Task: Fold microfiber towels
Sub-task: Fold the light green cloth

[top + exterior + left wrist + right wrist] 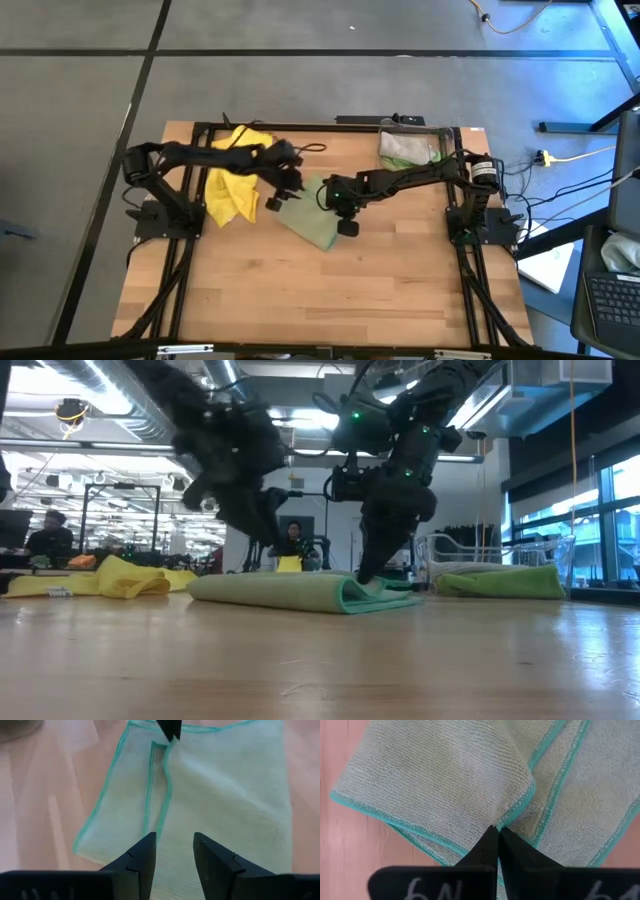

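Wooden slatted tabletop [330,290], mid-fold. Pale green towel [312,222], ribbed microfiber with teal stitched hem, lies folded beneath both grippers. Right gripper [496,831], fingers pressed together, pins a folded corner. Left gripper [174,851], fingers spread, hovers above the cloth. Overhead and low views: crumpled yellow towel [232,180] beside the left arm; clear bin [412,146].

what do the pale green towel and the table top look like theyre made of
Pale green towel: a soft, matte, fine-ribbed cloth, likely microfiber, with a stitched teal edge; the ribbing and edging show in the right wrist view. Table top: light wood in glued strips, butcher-block style, with a smooth, slightly glossy finish; plank lines show from above, and faint reflections in the low view.
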Action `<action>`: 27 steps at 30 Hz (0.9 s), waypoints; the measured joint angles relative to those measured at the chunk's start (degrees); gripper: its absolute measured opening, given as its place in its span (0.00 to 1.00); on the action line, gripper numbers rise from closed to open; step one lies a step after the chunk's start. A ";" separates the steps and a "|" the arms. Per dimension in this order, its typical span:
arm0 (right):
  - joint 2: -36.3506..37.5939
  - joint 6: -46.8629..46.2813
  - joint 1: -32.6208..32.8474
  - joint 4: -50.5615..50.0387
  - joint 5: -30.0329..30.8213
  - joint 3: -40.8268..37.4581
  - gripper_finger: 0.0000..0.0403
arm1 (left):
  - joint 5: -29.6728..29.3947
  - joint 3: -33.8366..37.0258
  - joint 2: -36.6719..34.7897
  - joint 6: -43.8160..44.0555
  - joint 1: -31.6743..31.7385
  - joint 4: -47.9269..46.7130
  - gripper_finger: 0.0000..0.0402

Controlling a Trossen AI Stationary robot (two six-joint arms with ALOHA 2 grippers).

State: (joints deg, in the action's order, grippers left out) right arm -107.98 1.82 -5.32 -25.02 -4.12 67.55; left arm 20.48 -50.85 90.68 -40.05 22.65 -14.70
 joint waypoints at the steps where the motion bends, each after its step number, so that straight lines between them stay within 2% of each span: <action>1: 0.00 0.38 -0.01 -0.06 -0.09 0.00 0.02 | 0.03 -2.97 0.92 -1.52 0.21 -4.06 0.31; 4: 0.00 1.78 0.00 0.00 -0.46 -0.02 0.02 | -0.13 -10.49 3.85 -3.72 1.28 -14.30 0.30; 10: 0.00 5.21 -0.02 0.49 -1.91 -0.16 0.02 | -7.75 -21.83 9.44 -5.64 1.96 -25.23 0.23; 15: 0.00 7.72 0.02 1.89 -3.02 -2.22 0.02 | -7.34 -30.30 16.35 -4.15 2.39 -34.34 0.13; 19: 0.00 9.21 0.02 4.36 -5.43 -4.64 0.02 | -4.71 -34.19 21.23 -3.60 2.36 -40.88 0.08; 23: 0.06 10.60 0.02 7.57 -6.95 -6.92 0.02 | -4.49 -35.81 24.47 -2.43 2.30 -41.53 0.10; 27: 0.11 11.05 -0.11 7.99 -7.14 -7.13 0.02 | -5.29 -36.62 25.28 -2.21 1.81 -40.92 0.19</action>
State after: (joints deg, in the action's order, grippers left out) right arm -107.87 12.87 -5.43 -17.03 -11.26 60.42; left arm 15.18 -87.47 115.96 -42.26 24.46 -55.62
